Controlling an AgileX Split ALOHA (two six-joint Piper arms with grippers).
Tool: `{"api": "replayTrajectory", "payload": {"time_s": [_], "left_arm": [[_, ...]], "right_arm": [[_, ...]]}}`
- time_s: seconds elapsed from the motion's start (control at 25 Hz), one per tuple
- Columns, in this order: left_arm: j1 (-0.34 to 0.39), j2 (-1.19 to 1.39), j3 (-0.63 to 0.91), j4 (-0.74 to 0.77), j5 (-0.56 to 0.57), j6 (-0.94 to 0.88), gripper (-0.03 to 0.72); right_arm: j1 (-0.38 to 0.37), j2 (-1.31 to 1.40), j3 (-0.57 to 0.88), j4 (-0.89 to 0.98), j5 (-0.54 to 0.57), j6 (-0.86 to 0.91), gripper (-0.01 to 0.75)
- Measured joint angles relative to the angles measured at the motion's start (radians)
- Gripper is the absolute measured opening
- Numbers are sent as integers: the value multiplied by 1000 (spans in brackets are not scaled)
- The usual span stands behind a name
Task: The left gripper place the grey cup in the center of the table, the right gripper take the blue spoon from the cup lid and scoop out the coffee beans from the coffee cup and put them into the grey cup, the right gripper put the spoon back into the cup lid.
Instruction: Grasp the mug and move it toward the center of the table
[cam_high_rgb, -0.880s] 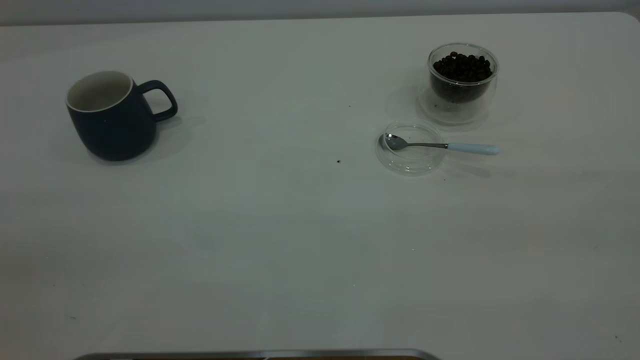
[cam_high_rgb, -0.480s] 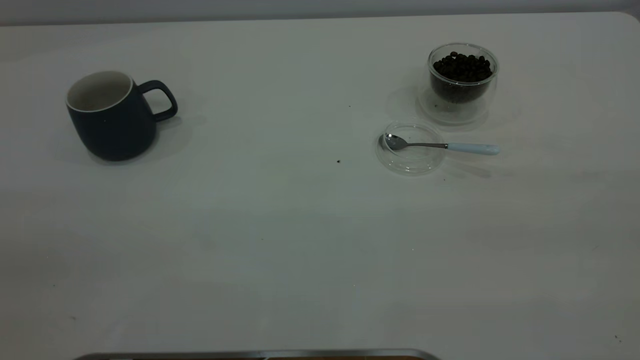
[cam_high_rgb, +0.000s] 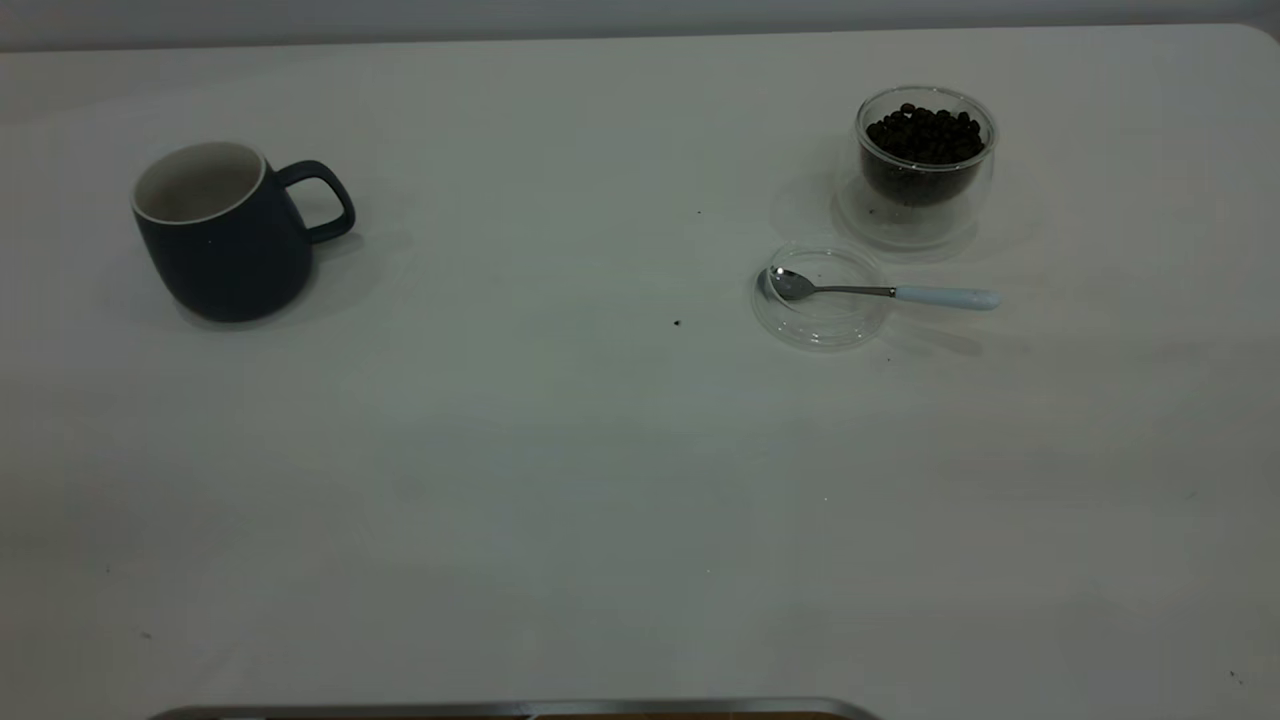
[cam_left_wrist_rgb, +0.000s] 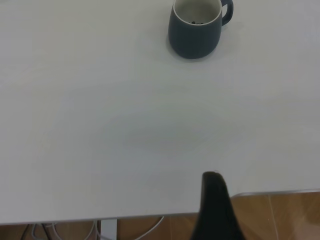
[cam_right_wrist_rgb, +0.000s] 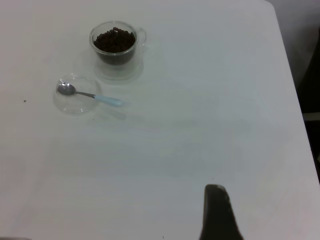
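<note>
The big white bench fills almost the whole exterior view; a grey wall strip is seen behind its far edge, and a thin metal edge is seen along the near side; brown floor and some cables are seen past the bench edge in the left wrist view.

The grey cup is stood upright far to the left, well apart from the other things, with its handle turned toward the middle; something small and dark is seen inside it from the left wrist view.

The coffee cup is stood far to the right, filled with the coffee beans; the cup lid is laid just in front of it; the blue spoon is rested with its bowl in the lid and its handle stuck out over the rim.

A few tiny dark specks are scattered on the bench.

Only one dark finger of the left pincer is shown, near the bench edge; only one finger of the right pincer is shown, above the bench; whether they are spread or pressed together cannot be told.
</note>
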Motion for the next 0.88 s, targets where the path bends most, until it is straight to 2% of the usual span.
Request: {"api": "replayTrajectory", "payload": {"time_s": [0.52, 0.72, 0.88], "left_arm": [[0, 18, -9, 0, -12, -4, 592], [0, 241, -91, 1, -144, -3, 592], [0, 524, -189, 1, -197, 48, 592]], "right_arm": [[0, 0, 0, 0, 0, 0, 522], [0, 0, 0, 0, 0, 0, 522], [0, 0, 0, 0, 0, 0, 522]]}}
